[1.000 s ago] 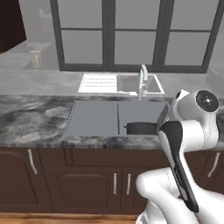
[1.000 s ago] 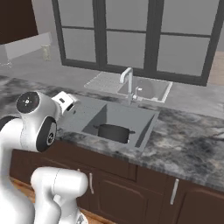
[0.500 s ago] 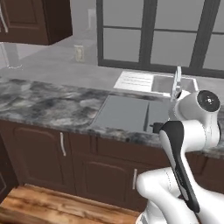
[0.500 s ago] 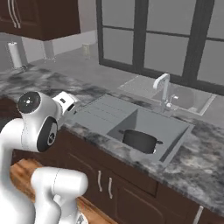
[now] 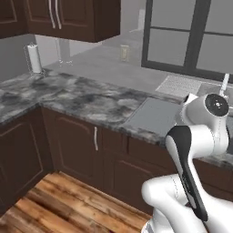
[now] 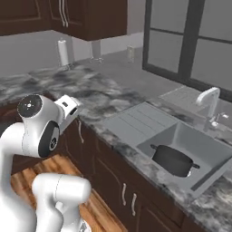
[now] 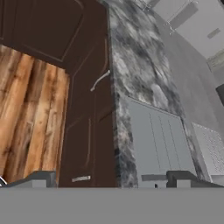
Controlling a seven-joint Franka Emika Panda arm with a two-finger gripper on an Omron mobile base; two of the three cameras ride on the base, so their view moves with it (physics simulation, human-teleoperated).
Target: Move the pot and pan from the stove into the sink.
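Note:
The dark grey pot [image 6: 172, 159] stands upright inside the basin of the sink [image 6: 206, 138], at the right of the right base view. The sink's flat drainboard [image 5: 154, 116] lies just beyond my arm, and its ribbed surface [image 7: 159, 144] is under the hand in the hand view. My gripper [image 7: 113, 180] is open, its two dark fingertips wide apart with nothing between them. It hangs over the counter's front edge, left of the basin and apart from the pot. The pan and the stove are out of view.
A tall faucet [image 6: 207, 100] rises behind the basin. Marble counter [image 5: 77, 93] runs left into a corner with a paper towel roll [image 5: 34, 58]. Dark cabinet doors [image 7: 87, 109] drop to a wood floor [image 7: 26, 109]. Upper cabinets [image 5: 73, 18] hang above.
The whole picture has swung: the cameras have turned left with my base, so the sink sits further right in both base views. The pot stays in the basin. The gripper stays open.

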